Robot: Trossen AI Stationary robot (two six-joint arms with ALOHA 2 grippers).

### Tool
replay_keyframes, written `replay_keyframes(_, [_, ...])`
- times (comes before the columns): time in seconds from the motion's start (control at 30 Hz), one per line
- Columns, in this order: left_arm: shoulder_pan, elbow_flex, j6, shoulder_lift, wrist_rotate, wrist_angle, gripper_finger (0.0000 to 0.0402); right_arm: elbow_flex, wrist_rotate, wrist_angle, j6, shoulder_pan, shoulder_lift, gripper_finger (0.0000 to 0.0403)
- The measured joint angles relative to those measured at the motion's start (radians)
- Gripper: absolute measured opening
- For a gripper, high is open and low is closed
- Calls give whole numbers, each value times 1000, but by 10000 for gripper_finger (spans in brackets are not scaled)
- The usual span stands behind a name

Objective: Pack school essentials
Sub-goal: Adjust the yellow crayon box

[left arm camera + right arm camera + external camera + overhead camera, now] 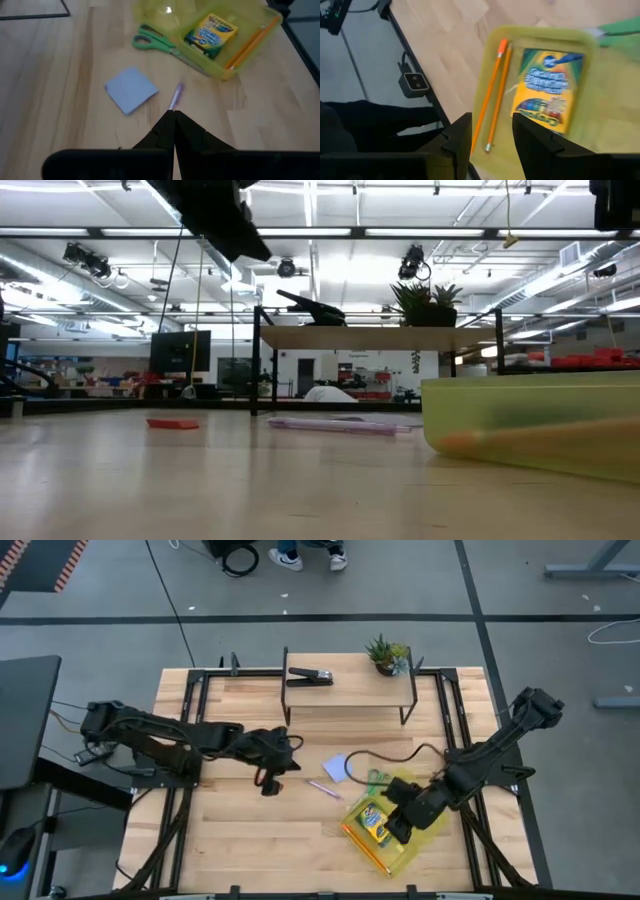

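A translucent yellow-green tray [395,830] sits on the table near its right front. The crayon box [550,90] and two orange pencils [495,95] lie inside it. Green-handled scissors [150,41] lie against the tray's far-left side. The pale blue notepad [131,90], the pink pencil [176,95] and the red piece [172,422] lie flat on the wood. My left gripper [173,119] is shut and raised, left of the pink pencil. My right gripper [492,135] hangs open above the tray, over the orange pencils.
A raised shelf [350,690] at the far edge carries the black stapler [310,677] and the potted plant [387,655]. A black cable [400,753] on my right arm loops above the table. A person's shoes [305,558] show on the floor beyond the table.
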Motion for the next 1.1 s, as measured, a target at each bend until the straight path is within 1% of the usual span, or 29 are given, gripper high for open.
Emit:
replay_keyframes(0.2, [0, -62, -28, -106, -22, -23, 19, 0, -42, 92, 0, 0, 78, 148])
replay_keyframes(0.37, [7, -65, -27, -154, -40, -93, 7, 0, -46, 140, 16, 9, 139, 148])
replay_keyframes(0.43, [13, -62, -27, -163, -42, -81, 5, 0, -52, 158, 22, 9, 156, 148])
replay_keyframes(0.5, [18, -65, -28, -181, -42, -118, 5, 0, -66, 191, 32, 8, 168, 148])
replay_keyframes(0.57, [22, -62, -28, -189, -43, -109, 12, 1, -85, 198, 70, 8, 176, 148])
replay_keyframes(0.7, [26, -63, -28, -202, -43, -130, 27, 1, -168, 214, 136, 6, 199, 148])
replay_keyframes(0.77, [28, -63, -24, -201, -43, -136, 30, 1, -191, 244, 159, 6, 211, 148])
replay_keyframes(0.93, [28, -63, -20, -200, -43, -144, 21, 1, -233, 233, 203, 6, 236, 148])
replay_keyframes(1.1, [28, -63, -19, -200, -43, -136, 10, 1, -284, 291, 198, 6, 307, 148])
